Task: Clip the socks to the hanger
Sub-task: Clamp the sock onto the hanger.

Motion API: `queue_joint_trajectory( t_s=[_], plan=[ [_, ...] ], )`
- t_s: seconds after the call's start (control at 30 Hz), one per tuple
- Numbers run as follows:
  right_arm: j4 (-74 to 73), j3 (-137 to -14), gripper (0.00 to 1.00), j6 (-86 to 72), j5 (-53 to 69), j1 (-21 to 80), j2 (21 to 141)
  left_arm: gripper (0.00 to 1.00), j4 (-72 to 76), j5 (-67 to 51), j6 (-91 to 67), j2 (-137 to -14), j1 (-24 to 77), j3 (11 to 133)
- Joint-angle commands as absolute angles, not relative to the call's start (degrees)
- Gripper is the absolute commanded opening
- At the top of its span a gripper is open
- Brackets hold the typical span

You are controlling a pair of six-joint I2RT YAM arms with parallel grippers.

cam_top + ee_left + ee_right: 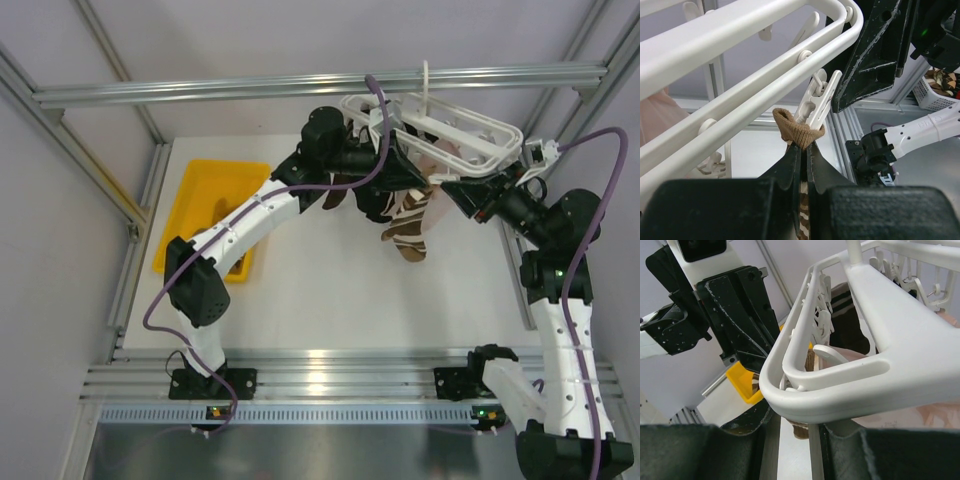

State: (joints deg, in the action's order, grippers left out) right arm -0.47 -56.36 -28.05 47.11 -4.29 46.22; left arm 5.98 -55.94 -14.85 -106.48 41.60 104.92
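The white desk is lying under both arms, with a yellow tray sitting at its left side and a slotted rail running along its near edge. Pale walls are closing in the cell on either side, with aluminium posts framing them. A bar is spanning the far end above the desk. The hanger is hanging from it by its hook, tilted, right of the middle.

The left tool is pinching the cuff of the brown sock, its fingers closed tight on the fabric. It is holding the cuff up against a clip dangling from the hanger's outer rail, and the cuff is touching the clip's lower end. From above, the sock's striped foot is dangling free over the middle of the desk, below the hanger. A pink sock is hanging under the frame just beyond it.

The right tool is reaching up at the hanger's rounded corner, just beside that same clip. Its fingers are standing slightly apart, but the corner is hiding their tips, so I cannot tell whether they are gripping anything.

In the left wrist view a white basket is sitting off to the right, with something patterned in it.
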Motion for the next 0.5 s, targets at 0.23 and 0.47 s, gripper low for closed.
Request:
queue_joint_trajectory(
  t_s=[0.23, 0.47],
  plan=[
    [-2.28, -59.59, 0.0, -25.93, 49.48, -4.66, 47.2, 0.0, 10.89, -57.83, -14.15, -106.43, 42.54, 108.63],
    [-2.55, -59.85, 0.12, -26.63, 49.39, -4.66, 47.55, 0.0, 10.9, -58.18, -14.24, -106.7, 43.07, 109.16]
  ],
)
